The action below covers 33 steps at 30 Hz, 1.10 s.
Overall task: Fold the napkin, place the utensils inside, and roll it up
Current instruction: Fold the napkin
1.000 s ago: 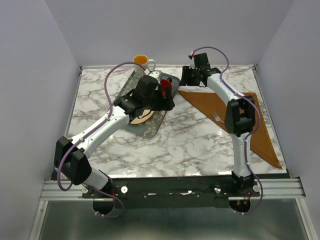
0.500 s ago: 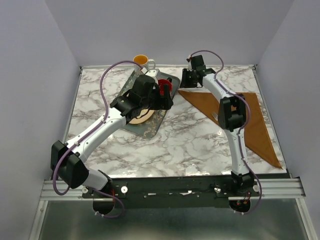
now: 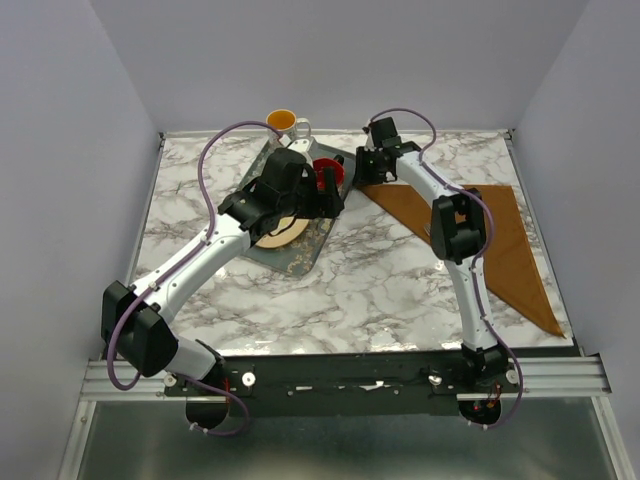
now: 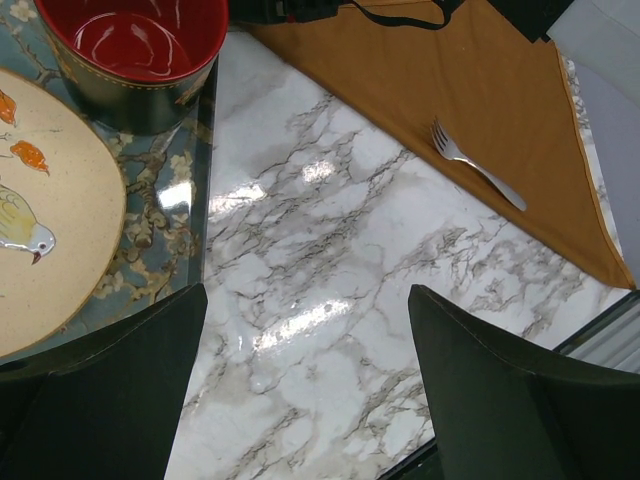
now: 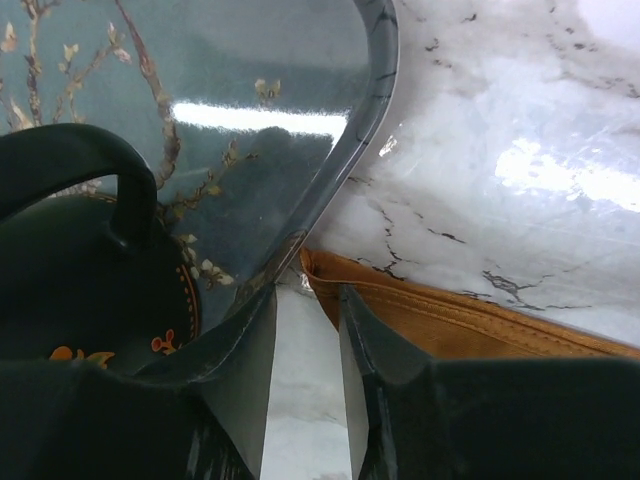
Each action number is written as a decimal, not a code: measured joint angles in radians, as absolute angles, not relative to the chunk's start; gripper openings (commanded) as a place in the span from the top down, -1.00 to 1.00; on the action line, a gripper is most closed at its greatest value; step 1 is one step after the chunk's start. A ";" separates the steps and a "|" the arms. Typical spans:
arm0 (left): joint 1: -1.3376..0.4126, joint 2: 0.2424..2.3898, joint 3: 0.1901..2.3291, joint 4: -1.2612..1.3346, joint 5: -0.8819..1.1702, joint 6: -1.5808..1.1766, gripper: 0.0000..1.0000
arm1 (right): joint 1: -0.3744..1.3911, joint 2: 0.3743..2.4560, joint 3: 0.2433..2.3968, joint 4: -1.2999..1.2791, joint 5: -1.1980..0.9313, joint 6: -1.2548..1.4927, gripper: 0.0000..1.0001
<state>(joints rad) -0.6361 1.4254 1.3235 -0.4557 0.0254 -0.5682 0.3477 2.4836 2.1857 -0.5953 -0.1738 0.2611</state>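
Note:
The rust-brown napkin [image 3: 495,240] lies flat on the right of the marble table, folded to a triangle. A silvery fork [image 4: 476,172] rests on the napkin [image 4: 470,80]; in the top view my right arm hides it. My right gripper [image 3: 362,168] is down at the napkin's far-left corner beside the tray. In the right wrist view its jaws [image 5: 308,292] stand narrowly apart over bare marble, with the napkin corner [image 5: 318,264] at the tips and cloth under the right finger. My left gripper [image 3: 328,190] hovers wide open [image 4: 308,295] over marble at the tray's edge, holding nothing.
A dark green patterned tray [image 3: 300,252] holds a cream plate [image 3: 282,236] and a dark cup with a red inside [image 4: 130,40]. The tray's rim [image 5: 360,130] sits right next to the right fingers. An orange-lined mug [image 3: 283,122] stands at the back.
My right gripper has come down to the napkin's corner by the tray, and its jaws have narrowed. The left gripper has hardly moved.

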 measured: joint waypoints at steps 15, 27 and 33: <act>-0.609 1.425 1.275 -0.435 0.084 -0.588 -0.82 | 0.382 2.567 2.335 -0.732 -0.064 0.231 0.22; -0.585 1.403 1.275 -0.432 0.112 -0.592 -0.83 | 0.400 2.592 2.389 -0.784 0.011 0.217 0.98; -0.584 1.402 1.275 -0.432 0.117 -0.592 -0.83 | 0.400 2.543 2.291 -0.718 0.027 0.224 0.99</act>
<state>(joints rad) -0.5842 1.4021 1.2755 -0.4320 0.1173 -0.5919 0.4004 2.5435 2.2910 -0.7177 0.0273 0.2237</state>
